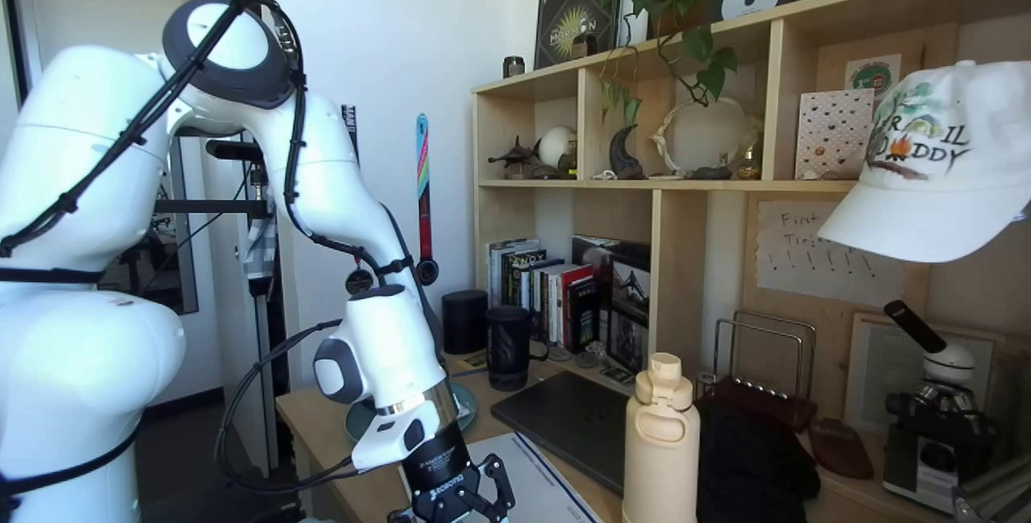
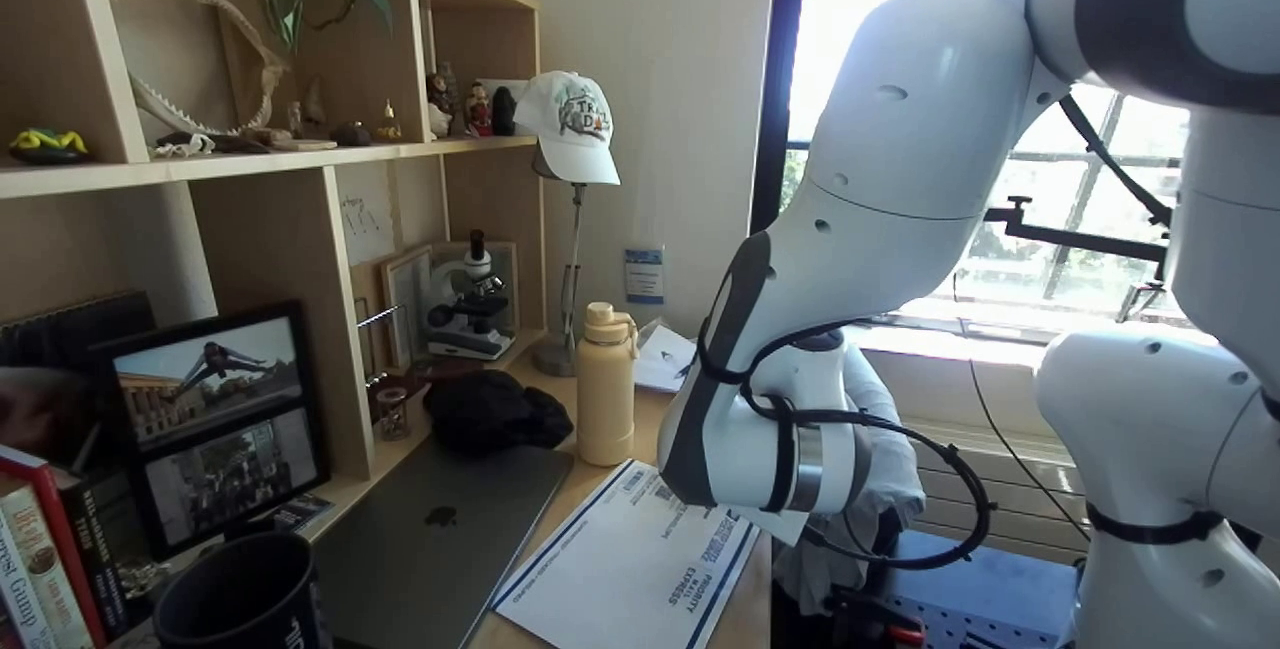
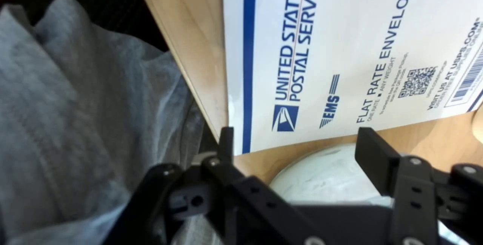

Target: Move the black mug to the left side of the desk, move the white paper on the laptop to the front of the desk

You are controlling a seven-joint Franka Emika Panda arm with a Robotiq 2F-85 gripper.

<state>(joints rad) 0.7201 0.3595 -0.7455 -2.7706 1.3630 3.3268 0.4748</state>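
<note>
The black mug (image 1: 508,348) stands upright on the desk (image 1: 322,430), by the laptop's far end in an exterior view; its rim and upper body also show in an exterior view (image 2: 240,594). The laptop (image 2: 430,529) lies shut. The white paper (image 2: 630,549), a printed postal envelope, lies flat on the desk beside the laptop, along the desk's edge. In the wrist view, the white paper (image 3: 339,48) lies beyond my gripper (image 3: 296,137). The gripper is open with nothing between its fingers, above a pale round surface. In an exterior view the arm hides the gripper.
A cream bottle (image 1: 662,442) stands by the laptop, with a black cloth heap (image 2: 497,411) beside it. A blue-green plate (image 1: 467,406) is partly behind the wrist. A black cylinder (image 1: 465,321) stands near the mug. Grey cloth (image 3: 94,105) hangs beside the desk edge. Shelves rise behind.
</note>
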